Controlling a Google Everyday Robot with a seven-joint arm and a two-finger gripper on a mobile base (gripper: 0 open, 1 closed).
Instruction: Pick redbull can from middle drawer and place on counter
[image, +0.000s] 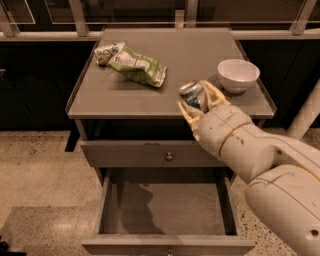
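A: Drawer status?
B: The drawer is found open and its floor bare. The pick is judged done.
A: Can?
B: The can is clamped in the closed gripper at the counter's front edge. Setting down and release are left. A bowl and snack bag are noted beyond.

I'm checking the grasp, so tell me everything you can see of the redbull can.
The redbull can is small and slim, blue and silver with a shiny silver top, and looks metallic. It is tilted, its top facing up and left, clamped in the tan gripper at the counter's front edge, left of the bowl.
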